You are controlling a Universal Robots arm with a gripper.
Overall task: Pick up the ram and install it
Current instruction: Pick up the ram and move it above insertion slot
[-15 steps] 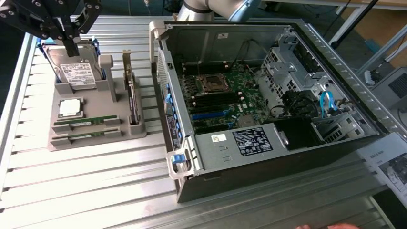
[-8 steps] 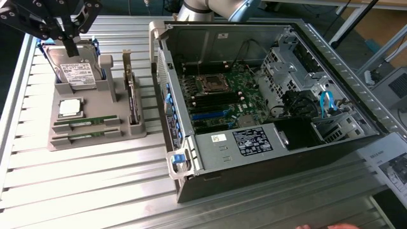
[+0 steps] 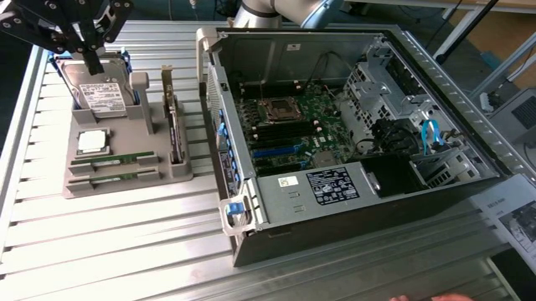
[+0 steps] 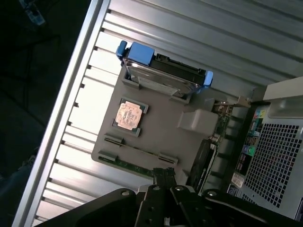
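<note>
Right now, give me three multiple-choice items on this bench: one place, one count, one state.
1. Where does the grey holder sit relative to the computer case?
A. to the exterior view's left of it
B. inside it
C. on top of it

2. How many ram sticks lie in the holder?
A. one
B. two
C. four

3. The claw is
A. open around the processor
B. shut on a ram stick
C. shut and empty, over the holder

Key:
1 A: the holder stands apart, beside the case.
2 B: two green sticks fill the holder's slots.
3 C: it is closed tight with nothing in it.
</note>
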